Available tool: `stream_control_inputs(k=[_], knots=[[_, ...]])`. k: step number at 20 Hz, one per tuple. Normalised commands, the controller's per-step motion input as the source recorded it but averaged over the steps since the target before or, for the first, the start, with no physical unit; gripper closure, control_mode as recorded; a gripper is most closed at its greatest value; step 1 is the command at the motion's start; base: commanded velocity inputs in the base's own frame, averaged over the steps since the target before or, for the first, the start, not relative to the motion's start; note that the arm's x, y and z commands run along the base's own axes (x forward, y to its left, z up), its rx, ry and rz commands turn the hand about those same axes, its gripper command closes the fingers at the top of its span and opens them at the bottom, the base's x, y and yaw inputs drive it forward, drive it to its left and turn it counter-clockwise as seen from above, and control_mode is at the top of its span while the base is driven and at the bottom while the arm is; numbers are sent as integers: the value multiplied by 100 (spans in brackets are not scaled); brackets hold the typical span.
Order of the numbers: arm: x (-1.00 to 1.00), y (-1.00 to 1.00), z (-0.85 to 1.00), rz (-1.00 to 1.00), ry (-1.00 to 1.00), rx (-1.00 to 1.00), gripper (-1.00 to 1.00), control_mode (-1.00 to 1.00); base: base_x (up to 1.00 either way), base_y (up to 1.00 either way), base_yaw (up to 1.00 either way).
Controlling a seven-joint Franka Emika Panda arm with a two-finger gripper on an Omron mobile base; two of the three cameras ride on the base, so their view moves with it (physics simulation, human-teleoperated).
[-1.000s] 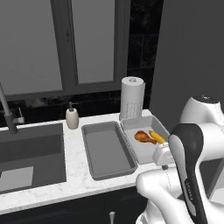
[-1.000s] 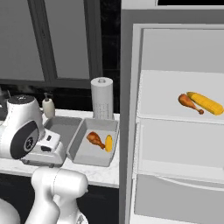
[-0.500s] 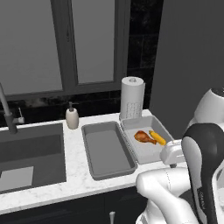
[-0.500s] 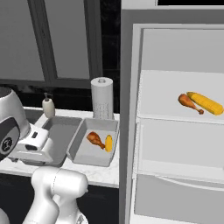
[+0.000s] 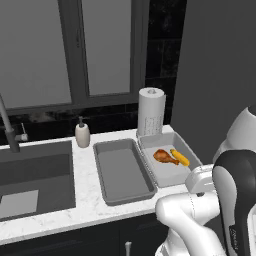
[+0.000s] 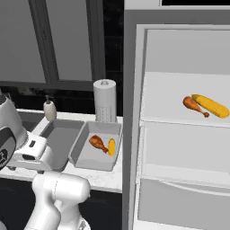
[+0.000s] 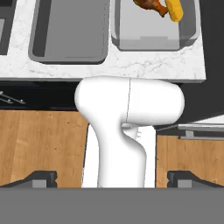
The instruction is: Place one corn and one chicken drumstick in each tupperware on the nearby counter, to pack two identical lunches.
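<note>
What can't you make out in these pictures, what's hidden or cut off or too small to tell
- Sink: left base view, cut off by the left edge.
- Drumstick and corn in the shorter tupperware: hand view, cut off by the top edge.
- Longer tupperware: right base view, near end behind the arm.
- Soap bottle label: right base view, too small.

The counter bears two tupperware, soap bottle.

The arm was folded in tight over its own base, wrist pointing down, and the gripper had its jaws spread wide with nothing between them.
</note>
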Motion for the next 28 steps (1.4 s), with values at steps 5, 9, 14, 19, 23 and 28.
stream_control_inputs(k=[5,9,14,19,23,28], knots=[[0,0,0,0,0,0,-100,100,-66,0,-3],[0,0,0,0,0,0,-100,100,-82,-32,-10],[0,0,0,0,0,0,-100,100,-12,-97,-16],[0,0,0,0,0,0,-100,100,3,-100,0],[0,0,0,0,0,0,-100,100,0,-100,0],[0,0,0,0,0,0,-100,100,9,-85,2]])
